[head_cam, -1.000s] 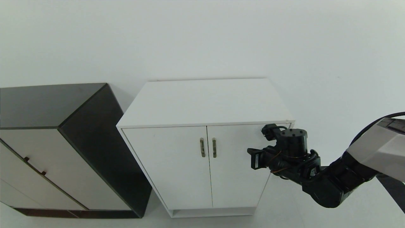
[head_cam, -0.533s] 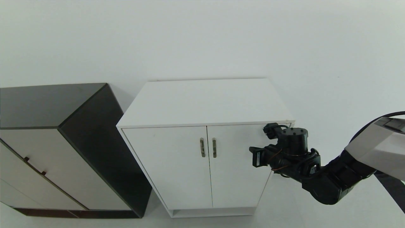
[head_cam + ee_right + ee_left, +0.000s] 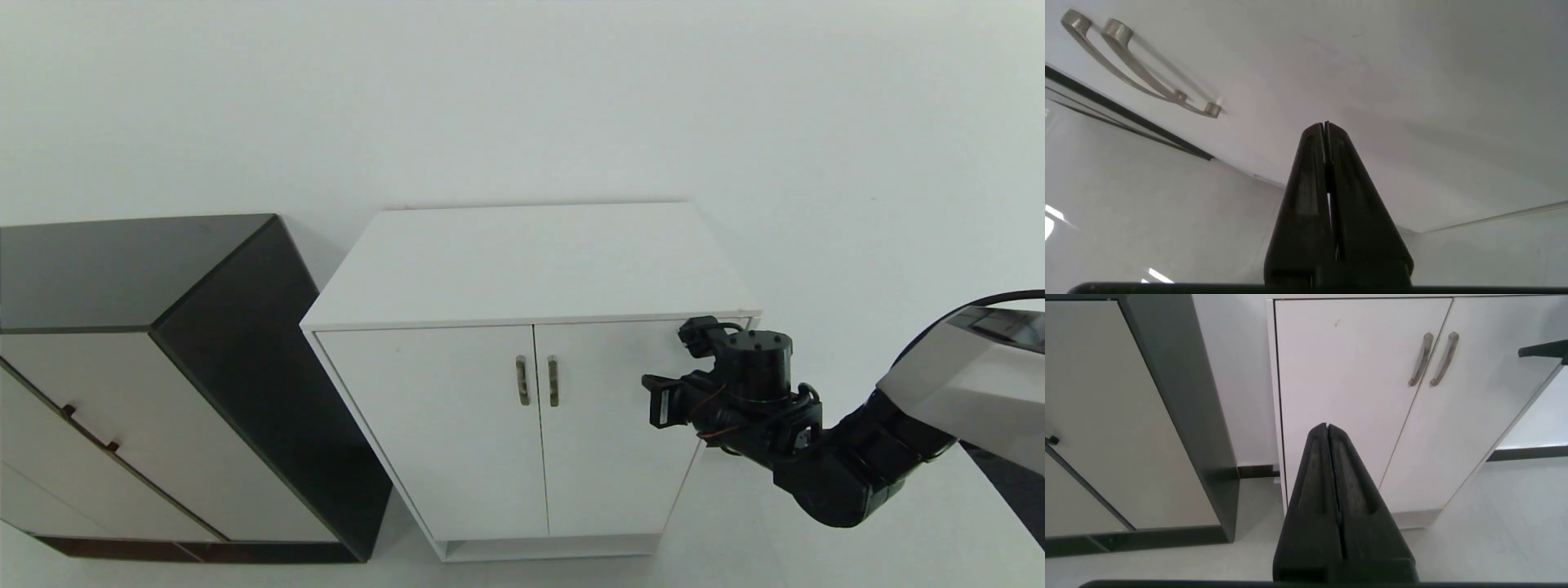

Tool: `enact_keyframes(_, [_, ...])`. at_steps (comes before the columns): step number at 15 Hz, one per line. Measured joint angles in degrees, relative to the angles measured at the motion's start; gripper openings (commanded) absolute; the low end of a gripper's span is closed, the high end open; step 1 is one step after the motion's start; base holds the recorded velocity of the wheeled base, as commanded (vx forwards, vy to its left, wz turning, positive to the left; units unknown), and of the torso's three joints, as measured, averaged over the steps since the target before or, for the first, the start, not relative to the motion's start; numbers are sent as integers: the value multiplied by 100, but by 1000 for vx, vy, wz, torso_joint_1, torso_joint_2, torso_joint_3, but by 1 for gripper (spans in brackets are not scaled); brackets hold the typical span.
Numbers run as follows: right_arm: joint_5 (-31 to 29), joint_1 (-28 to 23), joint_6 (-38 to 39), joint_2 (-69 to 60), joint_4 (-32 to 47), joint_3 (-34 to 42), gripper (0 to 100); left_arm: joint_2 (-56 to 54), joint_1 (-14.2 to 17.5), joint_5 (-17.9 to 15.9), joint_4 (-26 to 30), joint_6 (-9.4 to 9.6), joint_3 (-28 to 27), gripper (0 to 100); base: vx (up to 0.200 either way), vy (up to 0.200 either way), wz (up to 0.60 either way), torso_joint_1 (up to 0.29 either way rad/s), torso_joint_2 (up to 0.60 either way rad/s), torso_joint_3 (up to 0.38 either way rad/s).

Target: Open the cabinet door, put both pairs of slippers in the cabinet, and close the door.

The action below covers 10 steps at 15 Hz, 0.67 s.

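Observation:
The white cabinet (image 3: 531,261) stands against the wall with both doors closed. Its two metal handles (image 3: 537,380) sit side by side at the middle seam. My right arm (image 3: 743,392) is in front of the right door (image 3: 612,425), near that door's outer edge. In the right wrist view my right gripper (image 3: 1326,129) is shut and empty, its tip close to the door face, with the handles (image 3: 1139,73) off to one side. My left gripper (image 3: 1327,429) is shut and empty, held low and back from the left door (image 3: 1355,384).
A dark cabinet (image 3: 237,343) with pale fronts stands close beside the white one on its left, leaving a narrow gap. The white wall (image 3: 522,98) is behind both. Light floor (image 3: 735,539) lies to the right of the white cabinet.
My right arm has shifted slightly. The doors have stayed closed.

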Motion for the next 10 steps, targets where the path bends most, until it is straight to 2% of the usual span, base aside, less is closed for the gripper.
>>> enact_keyframes(10, [-2,-71,-18,106,2,-138,0,0,0,0,0,-11,0,0,0,0,0,0,0,0])
